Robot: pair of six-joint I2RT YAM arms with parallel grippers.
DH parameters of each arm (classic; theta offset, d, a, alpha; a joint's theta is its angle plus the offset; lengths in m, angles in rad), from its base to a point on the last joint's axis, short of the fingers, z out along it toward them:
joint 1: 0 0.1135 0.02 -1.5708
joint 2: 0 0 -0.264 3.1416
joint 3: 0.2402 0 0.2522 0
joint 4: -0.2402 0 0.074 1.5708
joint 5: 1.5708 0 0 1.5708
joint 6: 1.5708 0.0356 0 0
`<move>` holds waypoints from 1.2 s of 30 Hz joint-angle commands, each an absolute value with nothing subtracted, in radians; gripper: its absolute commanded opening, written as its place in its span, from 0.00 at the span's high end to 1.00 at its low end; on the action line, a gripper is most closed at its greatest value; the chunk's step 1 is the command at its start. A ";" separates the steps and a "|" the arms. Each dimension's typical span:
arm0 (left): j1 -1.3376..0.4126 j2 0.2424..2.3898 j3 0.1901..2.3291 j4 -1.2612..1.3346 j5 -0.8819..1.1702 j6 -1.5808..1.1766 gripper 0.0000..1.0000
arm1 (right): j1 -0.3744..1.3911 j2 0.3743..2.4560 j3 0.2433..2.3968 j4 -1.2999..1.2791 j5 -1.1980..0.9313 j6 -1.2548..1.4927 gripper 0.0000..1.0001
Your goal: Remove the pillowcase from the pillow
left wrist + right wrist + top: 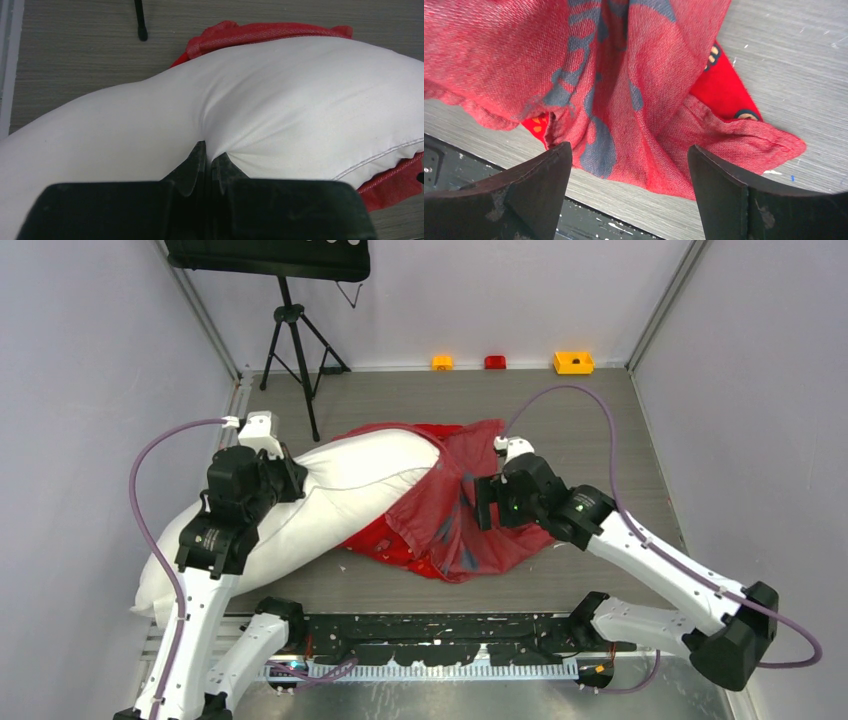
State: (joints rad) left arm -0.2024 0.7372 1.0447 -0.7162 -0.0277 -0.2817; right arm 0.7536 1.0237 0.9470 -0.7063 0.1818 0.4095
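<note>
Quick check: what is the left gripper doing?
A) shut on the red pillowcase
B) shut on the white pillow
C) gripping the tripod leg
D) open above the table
B: in the left wrist view, the left gripper has its fingers pressed together on a pinched fold of the pillow.

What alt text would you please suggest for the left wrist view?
The left gripper, shut, pinches a fold of the plump white pillow that fills the view. The red pillowcase shows along its far edge and at lower right, over the grey table.
</note>
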 commanded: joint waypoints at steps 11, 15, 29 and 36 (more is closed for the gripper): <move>-0.195 0.710 1.069 -0.533 -0.048 -0.287 1.00 | 0.756 1.243 0.849 -0.575 0.205 0.531 0.08; -0.195 0.710 1.070 -0.535 -0.049 -0.284 1.00 | 0.756 1.300 0.826 -0.572 0.277 0.578 0.15; -0.196 0.693 1.050 -0.560 -0.060 -0.261 1.00 | 0.474 1.161 0.891 -0.534 0.425 0.683 1.00; -0.195 0.687 1.035 -0.575 -0.075 -0.242 1.00 | 0.025 1.112 1.270 -0.661 0.360 0.612 1.00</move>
State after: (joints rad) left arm -0.2028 0.7136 1.0233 -0.7162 -0.0280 -0.2607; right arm 0.2016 1.1610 1.0435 -0.6186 0.3256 0.6346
